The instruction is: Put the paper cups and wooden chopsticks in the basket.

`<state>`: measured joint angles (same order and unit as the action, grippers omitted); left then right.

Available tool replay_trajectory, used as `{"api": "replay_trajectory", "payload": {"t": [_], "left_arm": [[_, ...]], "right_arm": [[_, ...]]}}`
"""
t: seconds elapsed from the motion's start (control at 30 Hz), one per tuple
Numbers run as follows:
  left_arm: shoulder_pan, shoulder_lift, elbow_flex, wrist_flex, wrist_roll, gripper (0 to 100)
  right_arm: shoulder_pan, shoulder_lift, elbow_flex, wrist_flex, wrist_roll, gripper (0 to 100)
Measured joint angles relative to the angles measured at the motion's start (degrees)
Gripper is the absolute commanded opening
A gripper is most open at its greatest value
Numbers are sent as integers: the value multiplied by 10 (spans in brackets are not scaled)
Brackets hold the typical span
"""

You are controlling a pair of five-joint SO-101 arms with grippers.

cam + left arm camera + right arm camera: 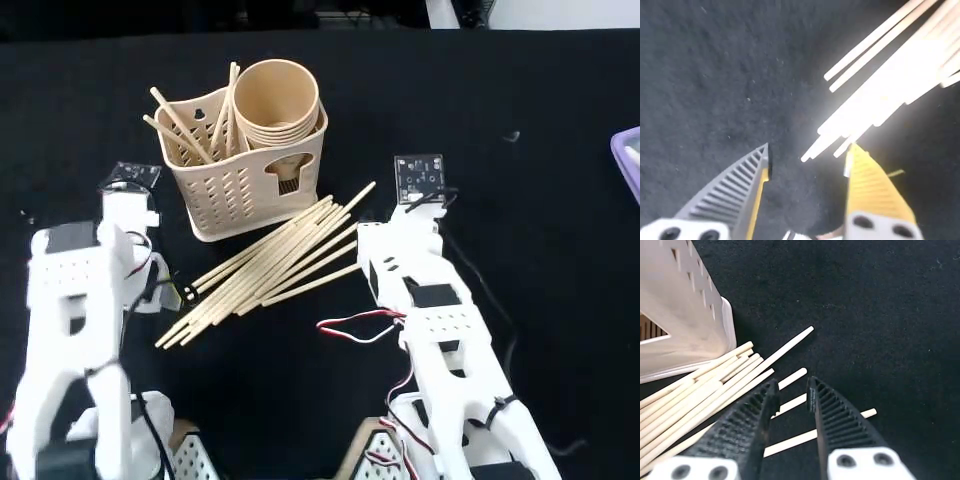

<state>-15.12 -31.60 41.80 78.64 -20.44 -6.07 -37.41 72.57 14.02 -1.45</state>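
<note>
A beige basket (230, 195) stands at the back of the black table, with a stack of paper cups (277, 100) and several wooden chopsticks (185, 130) inside it. More chopsticks (270, 265) lie in a slanted pile in front of the basket. My left gripper (809, 150) is open just above the pile's near ends, and the chopstick tips (812, 152) lie between its fingertips. At the pile's far end, beside the basket wall (685, 315), my right gripper (793, 383) is narrowly open over loose chopsticks (715, 395) and holds nothing.
A purple object (628, 160) sits at the table's right edge. Red and white wires (355, 325) loop off the right arm (430, 310) near the pile. Bare black cloth lies behind and to the right of the basket.
</note>
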Motion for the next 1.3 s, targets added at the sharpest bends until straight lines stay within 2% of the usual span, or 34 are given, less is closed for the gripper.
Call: {"api": "replay_trajectory", "payload": {"t": [0.17, 0.3, 0.43, 0.57, 0.8, 1.13, 1.3], "left_arm": [[74, -52, 52, 1, -36, 271], [133, -55, 109, -75, -32, 272], [160, -40, 121, -164, 7, 272], [165, 27, 120, -207, 23, 269], [164, 160, 68, -221, 28, 267], [168, 187, 62, -219, 28, 266], [168, 187, 67, -222, 28, 147]], "right_arm": [[0, 0, 0, 0, 0, 100], [0, 0, 0, 0, 0, 100], [0, 0, 0, 0, 0, 100], [0, 0, 0, 0, 0, 100], [0, 0, 0, 0, 0, 101], [0, 0, 0, 0, 0, 102], [0, 0, 0, 0, 0, 102]]}}
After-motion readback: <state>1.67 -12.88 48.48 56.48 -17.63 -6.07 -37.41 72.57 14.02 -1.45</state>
